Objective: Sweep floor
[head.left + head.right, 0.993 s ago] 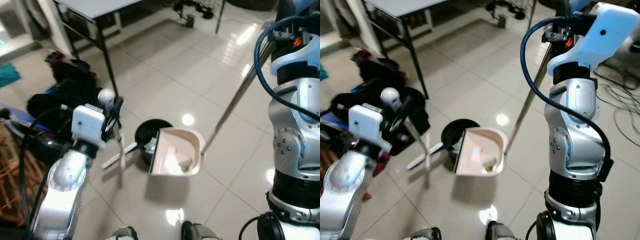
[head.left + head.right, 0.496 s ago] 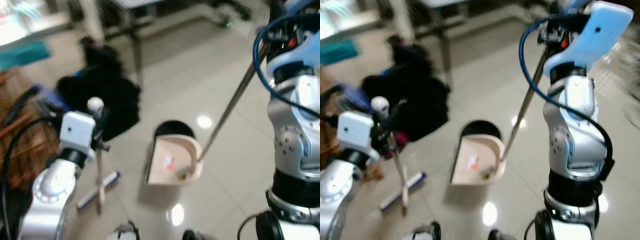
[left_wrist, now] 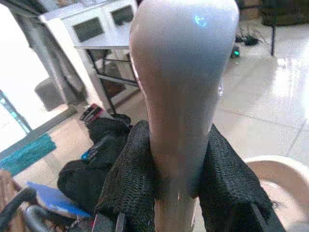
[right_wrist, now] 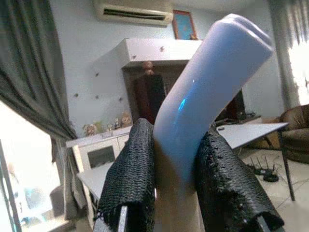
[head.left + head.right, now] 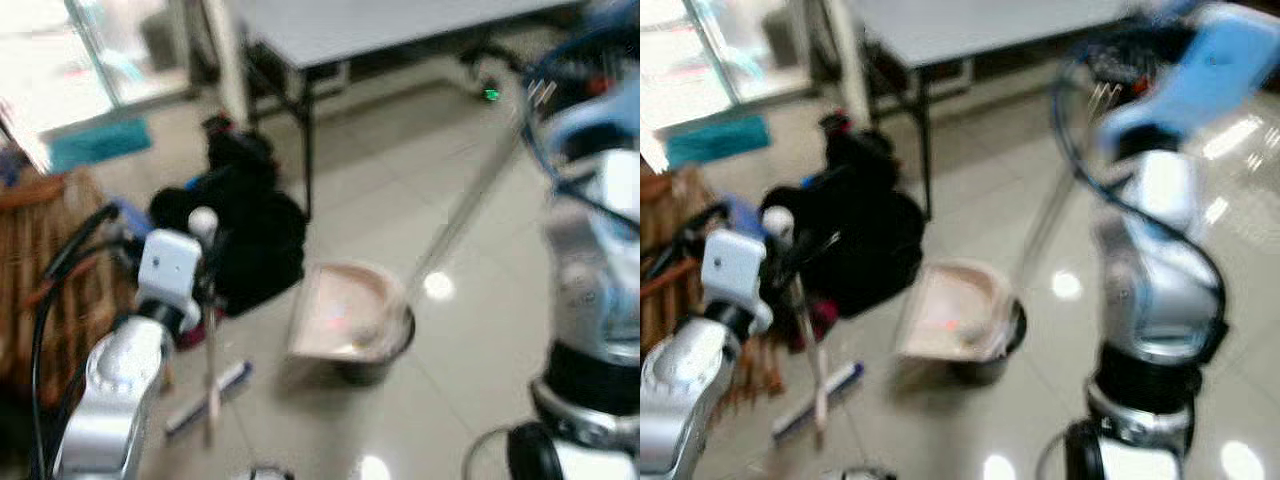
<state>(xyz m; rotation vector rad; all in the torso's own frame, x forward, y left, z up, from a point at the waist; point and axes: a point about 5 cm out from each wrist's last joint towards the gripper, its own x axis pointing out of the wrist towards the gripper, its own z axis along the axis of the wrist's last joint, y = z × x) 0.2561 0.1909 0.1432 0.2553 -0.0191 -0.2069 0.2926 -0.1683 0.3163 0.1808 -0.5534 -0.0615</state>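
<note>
Left wrist view: my left hand (image 3: 176, 193) grips the upright broom (image 5: 208, 370); right hand (image 4: 176, 193) grips the slanted dustpan (image 5: 345, 312) handle over glossy tiled floor (image 5: 470, 330).

The beige dustpan (image 5: 345, 318), which a second ago stood tipped up in front of the black bin (image 5: 385, 350), now lies across the bin's rim, hiding most of its opening. The broom (image 5: 208, 345) in the left end effector (image 5: 205, 265) has swung from a slant to upright, its brush head on the tiles. The head camera has turned and blurred, bringing more of the grey bench (image 5: 400, 25) into view.
</note>
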